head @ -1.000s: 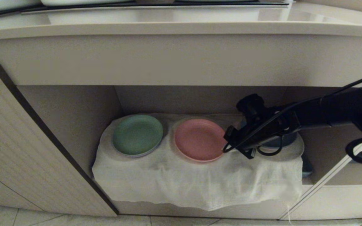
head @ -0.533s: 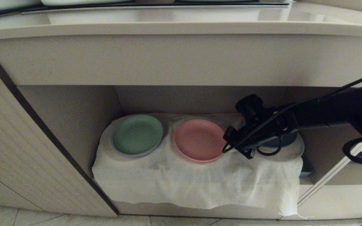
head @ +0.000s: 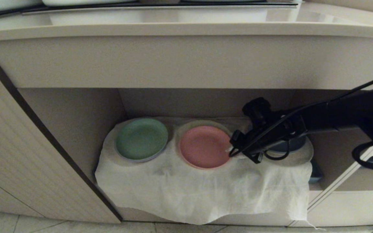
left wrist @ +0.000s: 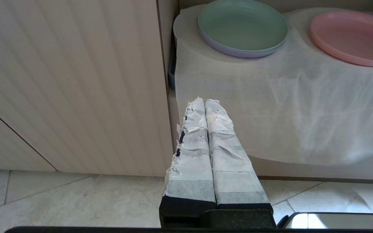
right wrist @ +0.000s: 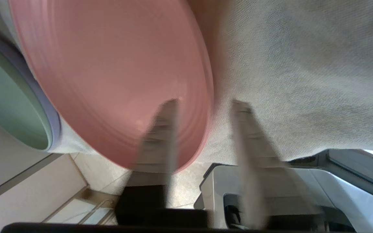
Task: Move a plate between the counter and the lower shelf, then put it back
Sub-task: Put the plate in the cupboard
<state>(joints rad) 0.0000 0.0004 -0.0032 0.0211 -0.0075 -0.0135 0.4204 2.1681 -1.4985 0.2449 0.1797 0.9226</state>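
Plate sits on the shelf's cloth, its rim between the right claw's parted fingers, not gripped. Judging by this, the shelf leg looks done; the return to the counter remains. Left claw hangs together.

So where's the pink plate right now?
In the head view the pink plate lies on the cloth of the lower shelf, right of the green plate, with the right gripper open at its right rim.
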